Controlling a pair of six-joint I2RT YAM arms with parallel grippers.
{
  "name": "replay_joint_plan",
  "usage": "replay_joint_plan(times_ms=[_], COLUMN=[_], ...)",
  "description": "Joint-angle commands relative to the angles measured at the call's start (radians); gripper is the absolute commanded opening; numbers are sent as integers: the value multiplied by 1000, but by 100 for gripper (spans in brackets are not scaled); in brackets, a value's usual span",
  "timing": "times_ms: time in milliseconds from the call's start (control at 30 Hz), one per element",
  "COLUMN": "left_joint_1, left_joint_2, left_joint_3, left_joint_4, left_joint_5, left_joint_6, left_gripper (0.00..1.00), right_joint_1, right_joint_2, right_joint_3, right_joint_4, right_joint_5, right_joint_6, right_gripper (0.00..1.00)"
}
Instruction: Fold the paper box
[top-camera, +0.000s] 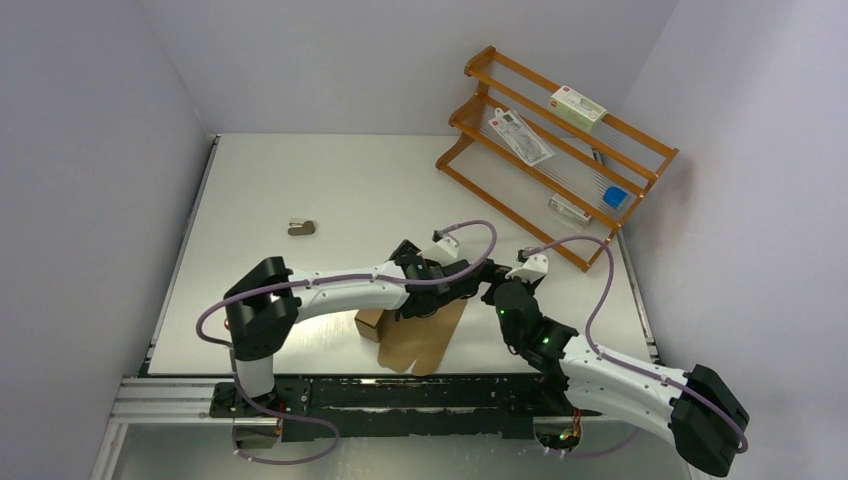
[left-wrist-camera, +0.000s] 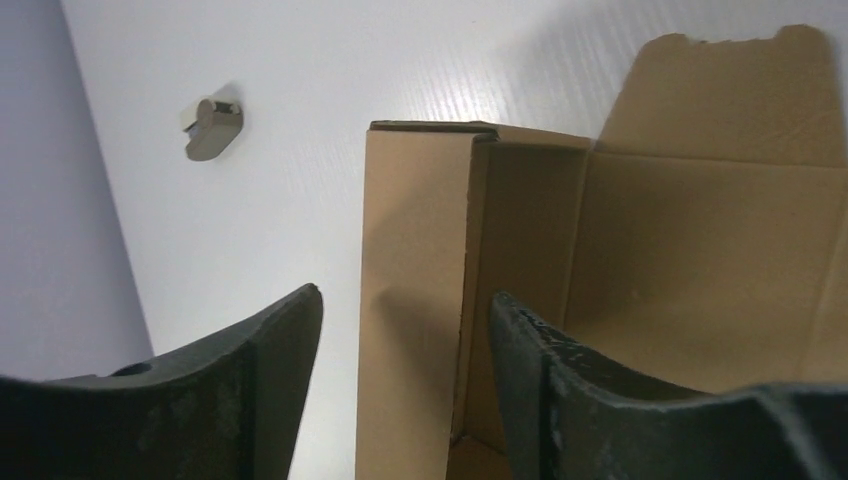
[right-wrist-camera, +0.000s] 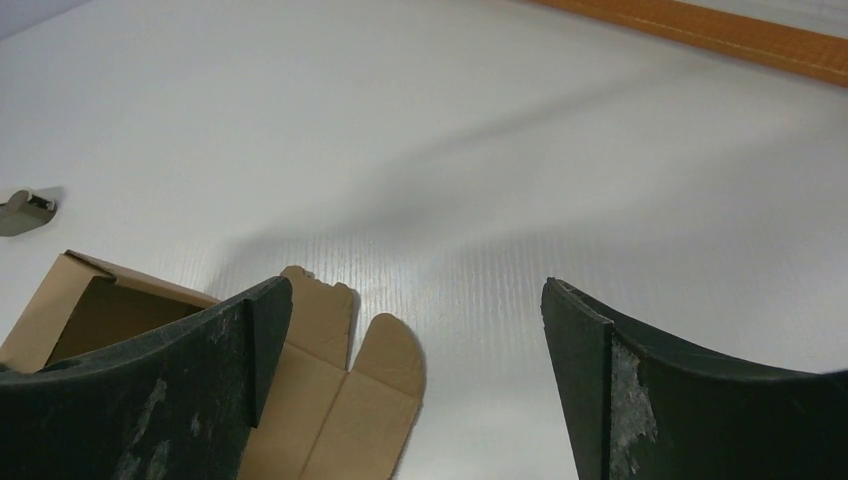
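The paper box (top-camera: 418, 338) is brown cardboard near the table's front middle, partly folded, with its left end raised into walls and its lid flaps lying flat. My left gripper (top-camera: 418, 300) is over its raised end. In the left wrist view the left gripper (left-wrist-camera: 405, 300) is open, with one upright side wall of the box (left-wrist-camera: 415, 250) between its fingers, apart from both. My right gripper (top-camera: 490, 288) hovers just right of the box. In the right wrist view the right gripper (right-wrist-camera: 415, 290) is open and empty over bare table, with the box's rounded flaps (right-wrist-camera: 340, 390) at lower left.
A small grey object (top-camera: 301, 227) lies on the table left of centre, also in the left wrist view (left-wrist-camera: 210, 125). An orange wooden rack (top-camera: 470, 180) holding white packages leans at the back right. Walls close in the table on three sides.
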Motion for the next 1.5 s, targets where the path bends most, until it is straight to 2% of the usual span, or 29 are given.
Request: replay_joint_plan(times_ms=[0, 100, 300, 533, 667, 967, 1100, 1233, 1367, 1467], left_joint_1=[-7, -10, -18, 16, 70, 239, 337, 423, 451, 453], left_joint_2=[43, 75, 75, -19, -115, -299, -365, -407, -410, -402], left_joint_3=[57, 73, 84, 3, -85, -314, -431, -542, -612, -630], left_joint_4=[-91, -117, -146, -90, 7, 258, 388, 523, 630, 677], left_joint_5=[-108, -128, -167, -159, -81, 206, 352, 491, 557, 581], left_joint_6=[-28, -42, -64, -45, -14, -21, -70, -140, -231, -299], left_gripper=[63, 50, 32, 12, 6, 5, 5, 5, 5, 6], right_joint_1=[-8, -11, -15, -16, -15, -15, -15, -15, -5, 29], right_joint_2=[-3, -19, -33, -33, -48, -24, 73, 208, 342, 397], right_joint_3=[-13, -19, -23, -6, 34, 344, 461, 578, 720, 816], right_joint_4=[23, 23, 24, 18, -23, -358, -438, -529, -620, -675], right_joint_5=[31, 32, 28, -10, -72, -296, -429, -472, -531, -504], right_joint_6=[23, 21, 14, -9, -38, -50, -53, -57, -68, -78], right_gripper=[100, 100, 100, 99, 99, 100, 100, 98, 96, 95])
